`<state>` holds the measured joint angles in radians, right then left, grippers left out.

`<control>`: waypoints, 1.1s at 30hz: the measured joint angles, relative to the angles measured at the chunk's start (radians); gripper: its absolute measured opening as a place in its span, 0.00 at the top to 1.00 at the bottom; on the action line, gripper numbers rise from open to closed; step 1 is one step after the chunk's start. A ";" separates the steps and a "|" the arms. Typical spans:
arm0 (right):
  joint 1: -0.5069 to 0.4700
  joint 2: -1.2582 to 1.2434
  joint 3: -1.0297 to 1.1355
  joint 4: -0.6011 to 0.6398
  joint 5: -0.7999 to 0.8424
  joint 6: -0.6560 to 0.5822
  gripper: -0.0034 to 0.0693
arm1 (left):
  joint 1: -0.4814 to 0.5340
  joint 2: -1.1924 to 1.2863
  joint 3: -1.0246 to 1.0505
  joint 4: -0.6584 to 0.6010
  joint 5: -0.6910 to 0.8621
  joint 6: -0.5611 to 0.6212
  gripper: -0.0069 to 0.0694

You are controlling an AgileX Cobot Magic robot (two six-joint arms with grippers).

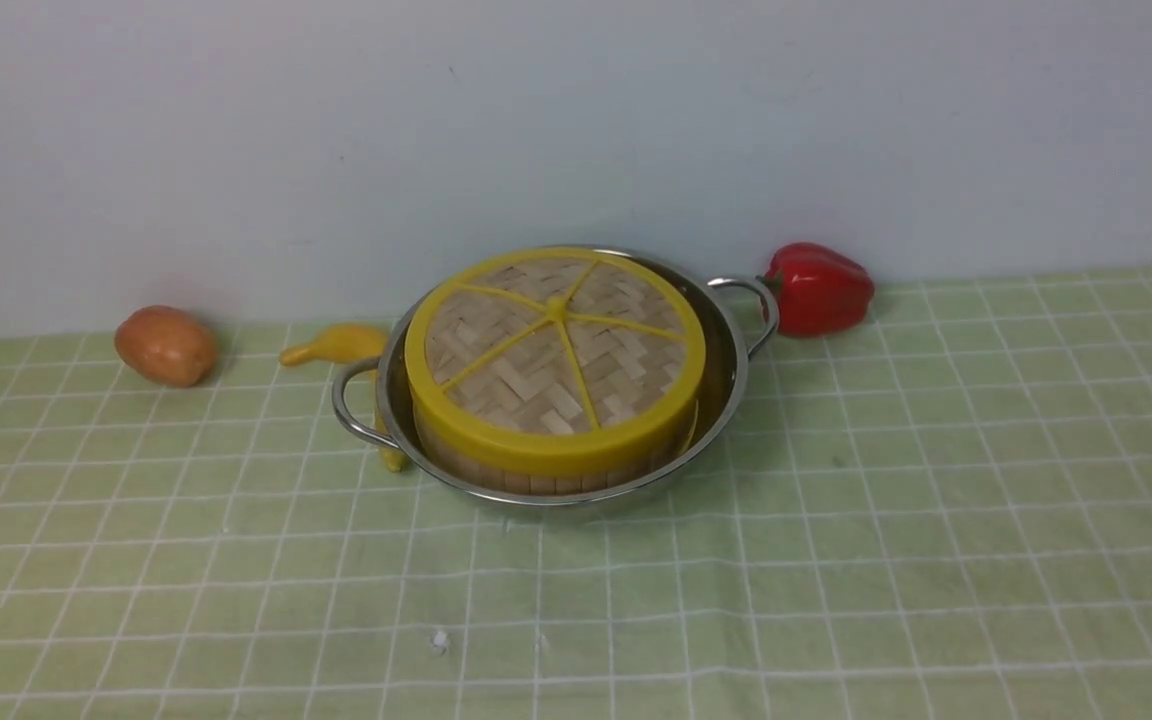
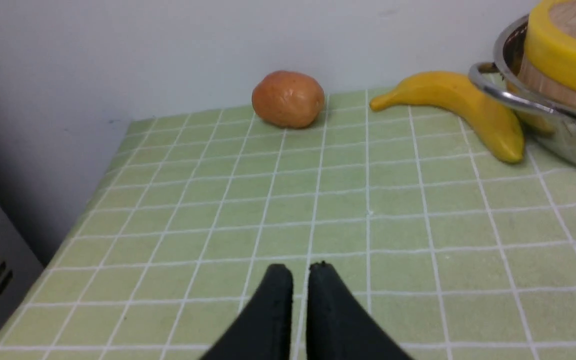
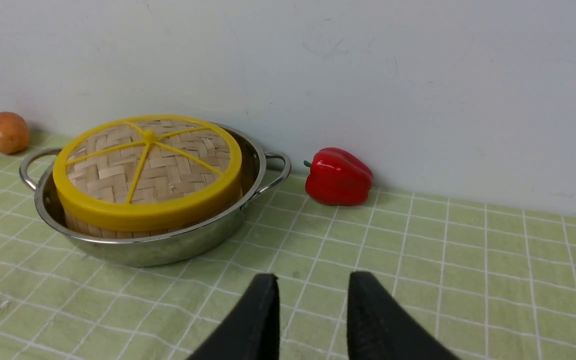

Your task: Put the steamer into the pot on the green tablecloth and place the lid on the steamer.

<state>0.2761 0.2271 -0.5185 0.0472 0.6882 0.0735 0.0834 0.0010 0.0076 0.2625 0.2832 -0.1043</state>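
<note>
Lid (image 1: 556, 345) on steamer (image 1: 536, 478), inside pot (image 1: 726, 400), green tablecloth (image 1: 836, 560), no readable writing

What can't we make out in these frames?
- Steamer floor and contents: front view, covered by the lid.
- Pot bottom: front view, under the steamer.
- Middle of the yellow banana-like item: front view, behind the pot's rim and handle.
- Pot's far side: left wrist view, cut off by the picture edge.
- Fingertip detail on left gripper and right gripper: wrist views, blurred.
</note>
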 joint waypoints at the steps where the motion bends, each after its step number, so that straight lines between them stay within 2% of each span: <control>1: 0.000 0.000 0.000 0.000 0.000 0.000 0.65 | 0.000 -0.001 0.000 0.000 -0.005 0.000 0.85; 4: 0.000 0.000 0.000 0.000 0.000 0.000 0.63 | 0.000 -0.001 0.000 0.000 -0.048 -0.002 0.84; 24: -0.021 -0.033 0.011 -0.017 -0.008 -0.001 0.62 | 0.000 -0.001 0.001 0.000 -0.049 -0.002 0.78; 33: -0.279 -0.217 0.301 -0.047 -0.225 0.031 0.62 | 0.000 -0.001 0.001 0.000 -0.050 -0.001 0.75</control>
<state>-0.0030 0.0101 -0.2173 0.0000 0.4629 0.1044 0.0834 -0.0004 0.0085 0.2625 0.2329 -0.1053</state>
